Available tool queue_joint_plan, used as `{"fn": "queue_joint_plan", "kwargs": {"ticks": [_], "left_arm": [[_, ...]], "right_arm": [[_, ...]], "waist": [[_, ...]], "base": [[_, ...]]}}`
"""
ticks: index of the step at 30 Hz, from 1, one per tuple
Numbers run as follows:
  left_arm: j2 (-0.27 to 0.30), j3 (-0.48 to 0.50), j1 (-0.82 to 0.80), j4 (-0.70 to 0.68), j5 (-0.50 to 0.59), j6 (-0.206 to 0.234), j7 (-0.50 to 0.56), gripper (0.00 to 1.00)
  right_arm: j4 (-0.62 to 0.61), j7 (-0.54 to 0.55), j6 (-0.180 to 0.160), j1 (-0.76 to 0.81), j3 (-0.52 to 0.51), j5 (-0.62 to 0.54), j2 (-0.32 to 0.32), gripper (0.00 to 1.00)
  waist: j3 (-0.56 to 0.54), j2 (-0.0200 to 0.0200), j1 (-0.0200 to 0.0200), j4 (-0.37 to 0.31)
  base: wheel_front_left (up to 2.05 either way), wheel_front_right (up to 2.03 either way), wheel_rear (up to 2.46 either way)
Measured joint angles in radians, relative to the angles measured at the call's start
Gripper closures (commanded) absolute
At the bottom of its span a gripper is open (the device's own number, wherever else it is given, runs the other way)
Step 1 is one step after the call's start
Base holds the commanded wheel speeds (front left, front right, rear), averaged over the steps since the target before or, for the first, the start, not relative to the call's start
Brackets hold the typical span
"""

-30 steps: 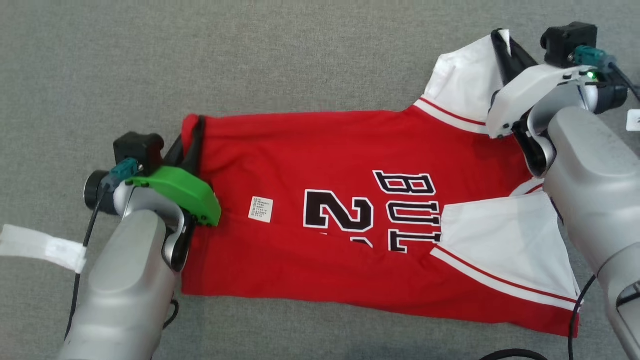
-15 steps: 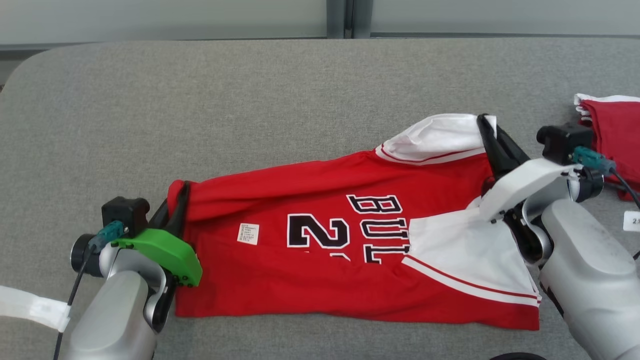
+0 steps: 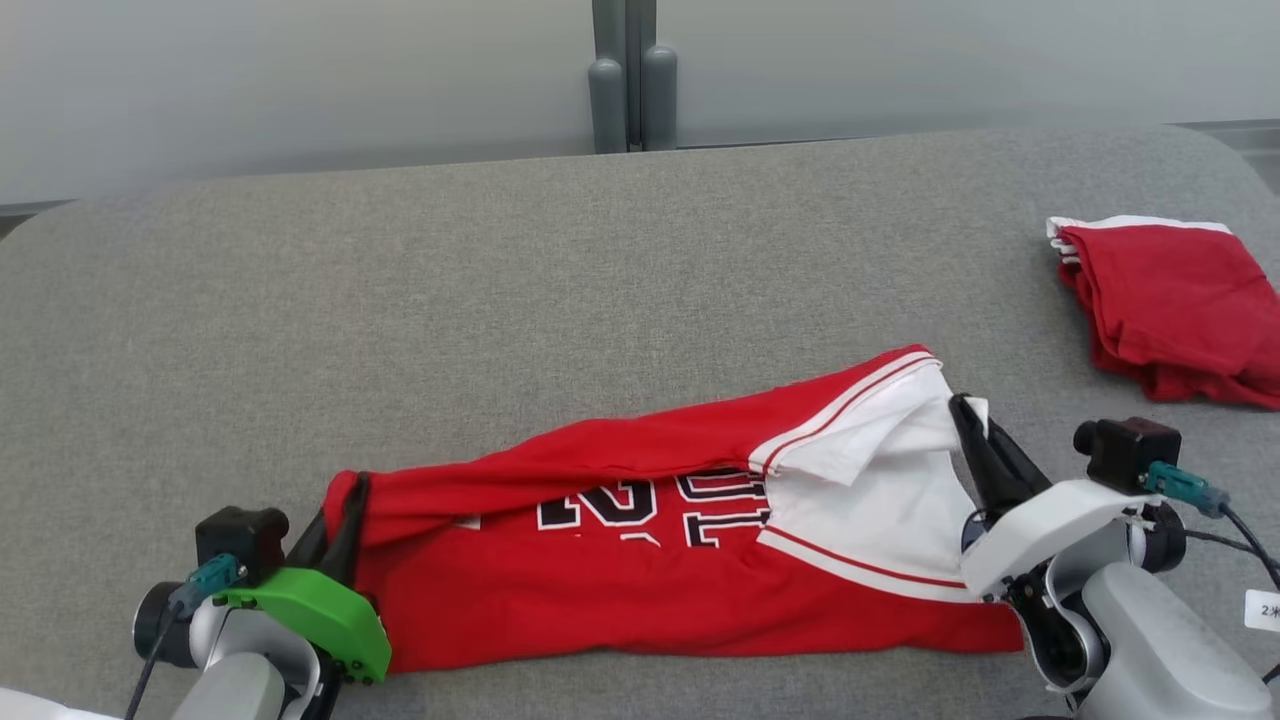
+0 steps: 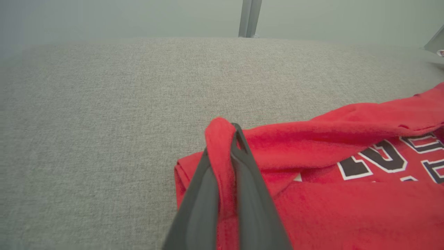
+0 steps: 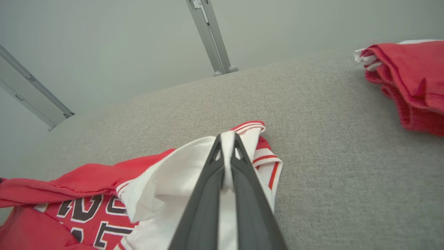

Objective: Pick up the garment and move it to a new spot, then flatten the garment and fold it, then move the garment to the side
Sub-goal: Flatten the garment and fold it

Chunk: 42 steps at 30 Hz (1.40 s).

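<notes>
The jaws on both sides are pinched tight on cloth. The left gripper [image 4: 235, 129] bites a fold of red cloth at the bottom end of the garment [image 3: 620, 610]. The cloth pokes up between its two dark fingers. The right gripper [image 5: 227, 136] bites the white sleeve [image 3: 880, 500] at the other end, with a thin strip of white squeezed in the gap.

Between the two grippers, the far edge of the red jersey is held up and rolled toward the robot. It hides the top part of the black numbers and letters. The near edge lies flat on the grey table [image 3: 500, 300], close to the front side. I think this is the middle of a fold, with the far half going over the near half.

Off to the right, well apart, sits a pile of red clothes [image 3: 1170, 300].

A few things could go wrong from here. Each gripper holds only a little bit of cloth. If the arms pull away from each other too hard, a corner could slip out and the fold would flop open. If one arm goes faster than the other, the fold will come out crooked. The white sleeve is bunched and floppy, so it could get trapped inside as a lump. The near edge is also close to the front of the table, so too long a pull could drag the jersey over the side.
</notes>
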Motion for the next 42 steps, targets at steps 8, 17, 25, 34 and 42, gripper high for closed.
{"fn": "queue_joint_plan", "kwargs": {"ticks": [8,17,25,34,42], "left_arm": [[-0.009,0.031,0.077,-0.018,0.02,0.0,0.0,0.51],[-0.022,0.15,0.131,-0.002,0.131,0.019,0.0,0.0],[-0.106,0.295,0.259,-0.075,0.23,0.05,0.0,0.0],[-0.173,0.372,0.287,-0.149,0.324,0.023,0.0,0.0],[-0.194,0.435,0.305,-0.175,0.374,0.015,0.0,0.0]], "right_arm": [[0.013,0.0,0.0,0.06,0.005,0.026,0.013,1.0],[0.022,0.0,0.0,0.088,0.017,0.036,0.026,1.0],[0.038,0.0,0.0,0.125,0.02,0.052,0.039,1.0],[0.112,0.0,0.0,0.144,0.022,0.042,0.046,0.0],[0.11,0.0,0.0,0.143,-0.1,-0.047,0.025,0.0]], "waist": [[-0.024,0.0,0.0,-0.01],[-0.036,0.0,0.0,-0.01],[-0.065,0.0,0.0,-0.009],[-0.083,0.0,0.0,0.003],[-0.095,0.0,0.0,0.006]], "base": [[0.0,0.0,0.0],[0.0,0.0,0.0],[0.0,0.0,0.0],[0.0,0.0,0.0],[0.0,0.0,0.0]]}}
